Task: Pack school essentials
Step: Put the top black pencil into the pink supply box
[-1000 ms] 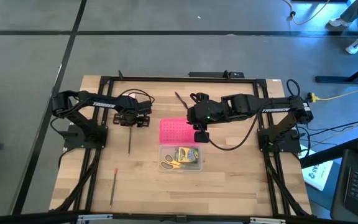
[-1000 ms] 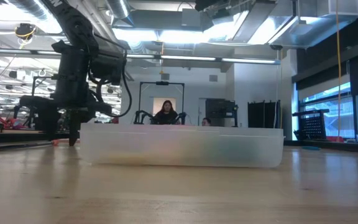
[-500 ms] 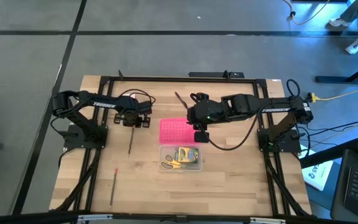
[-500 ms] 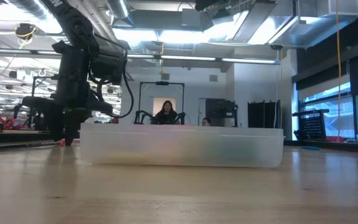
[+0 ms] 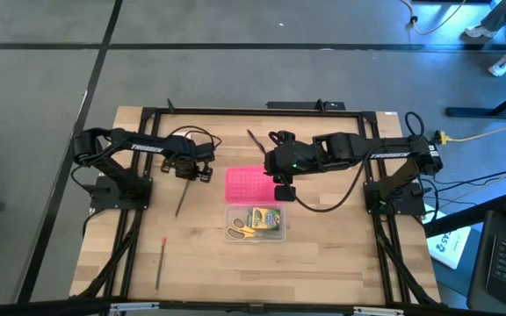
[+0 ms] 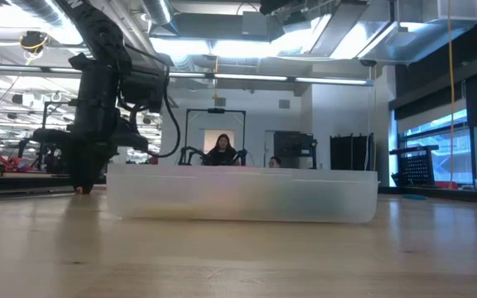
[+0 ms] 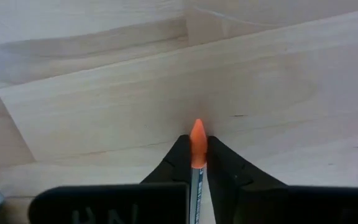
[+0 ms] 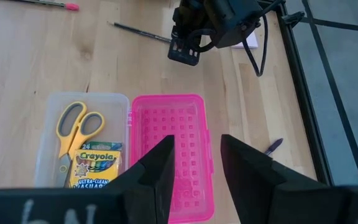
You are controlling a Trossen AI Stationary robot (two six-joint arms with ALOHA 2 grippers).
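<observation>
My left gripper (image 5: 187, 168) stands left of the pink lid (image 5: 247, 186), shut on a thin pencil (image 5: 181, 197) with an orange eraser end (image 7: 197, 134); the pencil slants toward the near edge. My right gripper (image 8: 194, 163) hovers open above the pink lid (image 8: 169, 149). The clear case (image 5: 255, 223) rests flat on the table just near of the lid. Yellow-handled scissors (image 8: 76, 124) and a crayon box (image 8: 95, 165) lie in it. A red pencil (image 5: 161, 262) lies near the left front. A dark pen (image 5: 255, 139) lies beyond the lid. My left gripper pinches the pencil between its two fingers (image 7: 179, 163) just behind the orange eraser end (image 7: 197, 143). The fingers come from above, across the pencil. The eraser pokes out past the fingertips. I cannot tell whether the pencil's near end (image 5: 177, 212) touches the table.
The left arm (image 6: 98, 99) stands behind the clear case (image 6: 238, 194) in the low view. Black frame rails (image 5: 130, 254) run along both sides of the table. Bare wood (image 5: 323, 263) lies near of the case. A person (image 6: 222, 149) sits far back in the room.
My left gripper has turned slightly in place. The pencil in it has turned about: its near end has swung toward the left edge, so it now slants where it lay straight before. My right arm has kept still.
</observation>
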